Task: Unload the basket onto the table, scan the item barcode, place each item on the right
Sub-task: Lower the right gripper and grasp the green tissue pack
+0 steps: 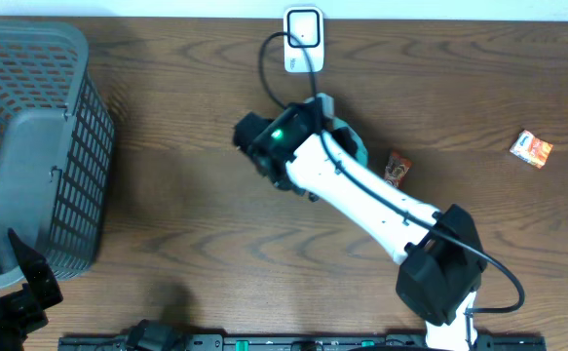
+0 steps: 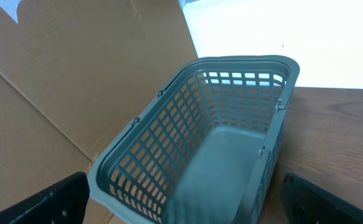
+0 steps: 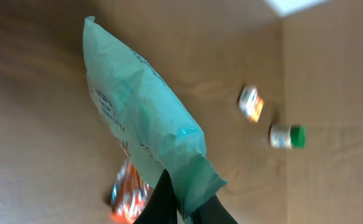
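Note:
The item is a teal plastic pouch (image 3: 142, 118) with print on its side. My right gripper (image 3: 187, 206) is shut on the pouch's sealed bottom edge and holds it up above the wooden table. From overhead only a teal sliver of the pouch (image 1: 355, 144) shows from under the right arm's wrist, just below the white barcode scanner (image 1: 303, 39) at the table's far edge. A black cable runs along the right arm. My left gripper (image 2: 184, 200) stands open and empty at the near left, facing the basket (image 2: 231, 118).
A grey-green mesh basket (image 1: 30, 146) fills the left side of the table. An orange-red snack packet (image 1: 397, 168) lies right of the pouch, and a small orange box (image 1: 531, 148) lies at the far right. A small green-capped bottle (image 3: 287, 136) shows in the right wrist view.

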